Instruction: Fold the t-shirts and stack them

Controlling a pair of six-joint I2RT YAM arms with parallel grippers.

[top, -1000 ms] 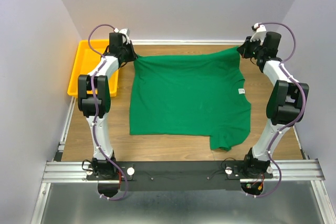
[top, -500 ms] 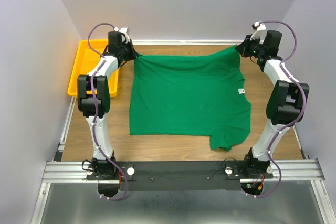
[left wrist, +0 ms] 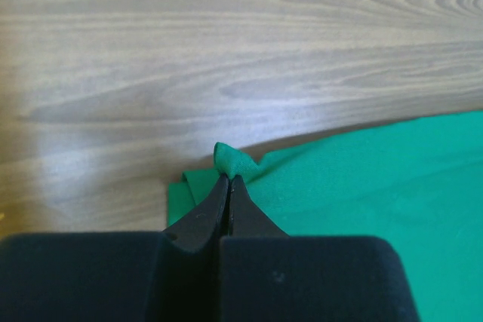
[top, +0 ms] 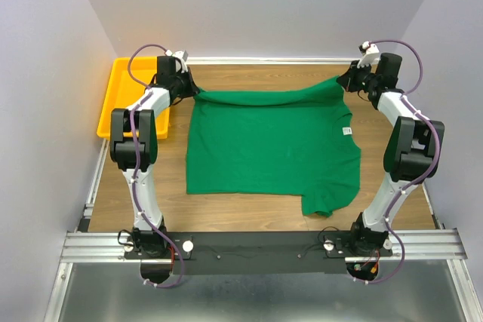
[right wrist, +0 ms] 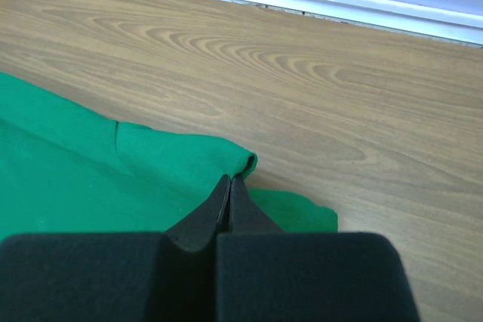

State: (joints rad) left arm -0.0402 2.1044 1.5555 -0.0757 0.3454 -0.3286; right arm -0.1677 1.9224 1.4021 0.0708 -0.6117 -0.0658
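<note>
One plain green t-shirt (top: 272, 145) lies spread on the wooden table, a small white neck label (top: 346, 131) at its right edge. My left gripper (top: 193, 90) is shut on the shirt's far left corner, which shows as a pinched fold of green cloth (left wrist: 230, 162) in the left wrist view, at my left gripper (left wrist: 229, 179). My right gripper (top: 346, 80) is shut on the far right corner, a green fold (right wrist: 243, 162) at my right gripper (right wrist: 230, 180). Both corners are lifted a little off the table and the far edge sags between them.
A yellow-orange tray (top: 125, 96) stands at the far left, beside the left arm. Bare wood (top: 264, 75) shows between the shirt and the back wall. A sleeve (top: 326, 201) hangs out at the shirt's near right. A black rail (top: 256, 250) crosses the near edge.
Both grippers have sunk a little and drawn the shirt's far corners toward me. The far edge still sags in a curve between them.
</note>
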